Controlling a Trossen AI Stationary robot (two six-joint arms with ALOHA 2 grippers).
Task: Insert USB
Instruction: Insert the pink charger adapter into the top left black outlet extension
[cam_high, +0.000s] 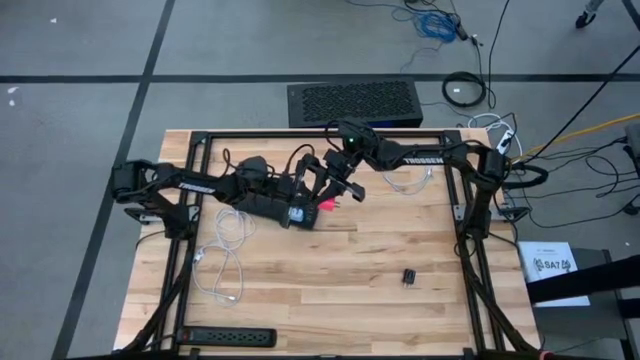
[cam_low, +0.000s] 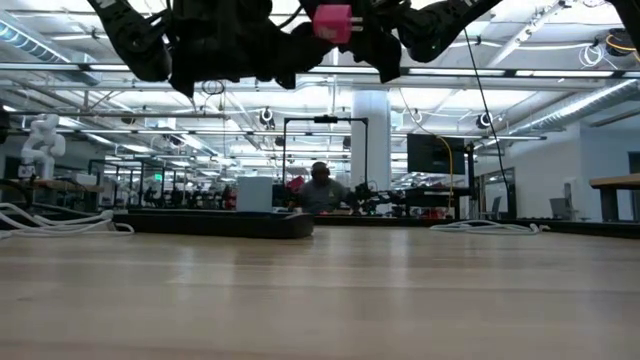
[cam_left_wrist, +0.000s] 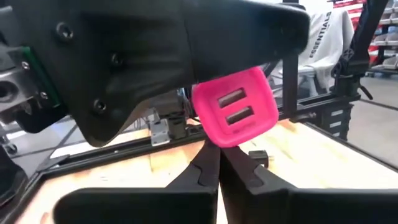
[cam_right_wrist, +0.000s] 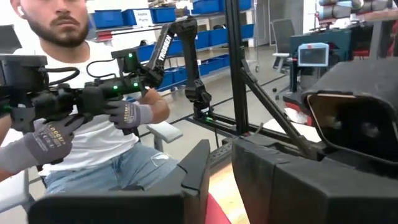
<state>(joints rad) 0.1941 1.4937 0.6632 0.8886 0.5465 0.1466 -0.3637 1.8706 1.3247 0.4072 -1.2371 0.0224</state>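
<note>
Left arm (cam_high: 190, 185): reaches in from the table's left edge, stretched nearly level toward the centre and raised clear of the wood. Left gripper (cam_high: 300, 213): fingers (cam_left_wrist: 205, 171) pressed together with nothing between them, seen in the left wrist view just below the pink adapter. White cable (cam_high: 225, 255): looped loosely on the table (cam_high: 400, 240) beneath the left arm, toward the near-left part. Black power strip (cam_high: 225, 338): lying flat along the near edge at the left corner. Pink USB adapter (cam_left_wrist: 236, 109): a rounded pink block with two slots on its face, held aloft at the centre of the table, tilted; in the low view it shows at the top of the picture (cam_low: 333, 22), well above the table surface. Right gripper (cam_high: 335, 195): fingers narrowed on the pink adapter, meeting the left gripper tip to tip over the middle. Right arm (cam_high: 430, 155): comes in from the table's right side, bent at the elbow and angled across the far edge toward the centre. Second white cable (cam_high: 405, 180): lying under the right arm near the far edge. Small black plug (cam_high: 409, 276): resting alone on the wood right of centre, well apart from both grippers. Person (cam_right_wrist: 93, 124): seated beyond the table in a white shirt, gloved hands on a control rig.
</note>
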